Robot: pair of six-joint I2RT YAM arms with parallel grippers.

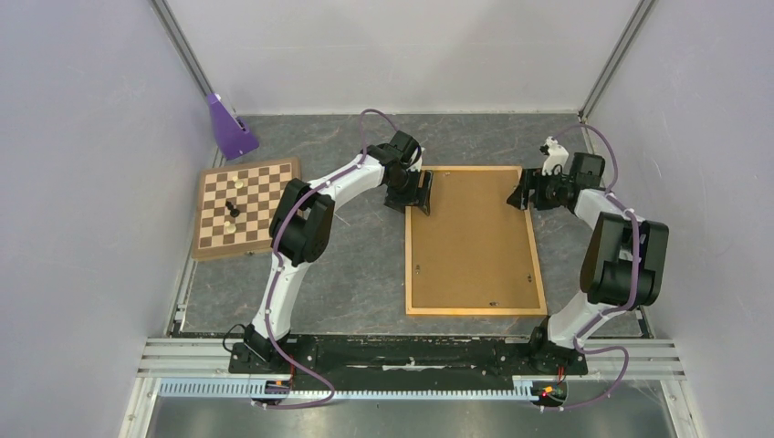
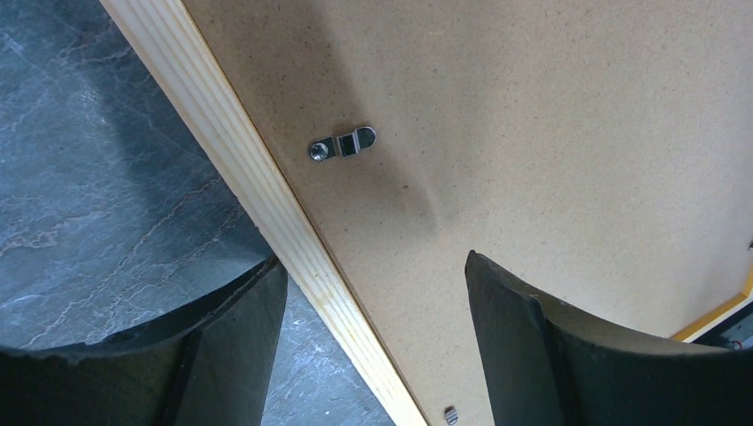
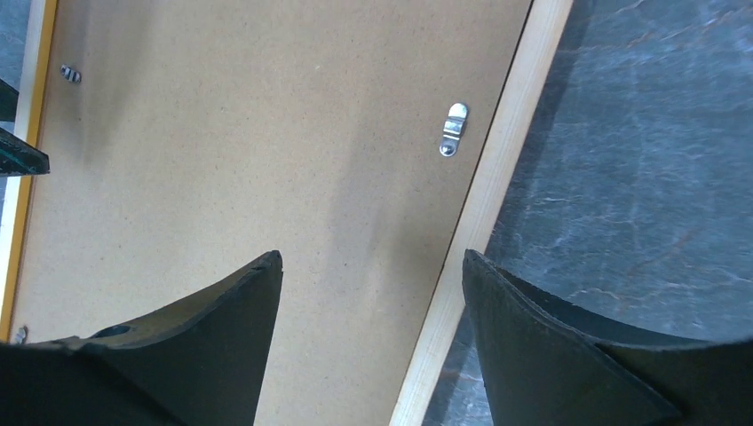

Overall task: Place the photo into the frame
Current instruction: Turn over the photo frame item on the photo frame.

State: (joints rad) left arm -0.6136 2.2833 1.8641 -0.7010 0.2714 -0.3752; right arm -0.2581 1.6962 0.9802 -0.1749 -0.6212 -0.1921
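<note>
**A:** Jaws first, go.

**B:** Both open. The left gripper [image 2: 373, 266] has its fingers spread wide across the frame's [image 1: 470, 237] left rail at the far corner. One finger is over the table [image 1: 365, 274] and the other over the backing board [image 2: 550, 124], with nothing pinched. The right gripper [image 3: 373, 257] mirrors that on the right rail and also holds nothing.

**A:** Why parked there?

**B:** The frame lies flat, back side up, mid-table. My guess is that both arms sit at the far corners to reach the clips or lift the backing so the print can go in.

**A:** And the photo?

**B:** Not visible in any view. I can't tell if it's under the backing or elsewhere.

**A:** Counts?

**B:**
- Frame: one.
- Arms: two, one gripper each.
- Chessboard [image 1: 265, 205]: one, well left of the frame.
- Pieces on it: more than two, light and dark.
- Purple block [image 1: 230, 128]: one, at the far-left corner.
- Clips: the left wrist view shows one whole left clip [image 2: 342, 144] plus one cut off at the bottom edge.
- Clips: the right wrist view shows a right clip [image 3: 453, 129] near its rail and another by the opposite rail.
- Total clips: too small to count from above.
</note>
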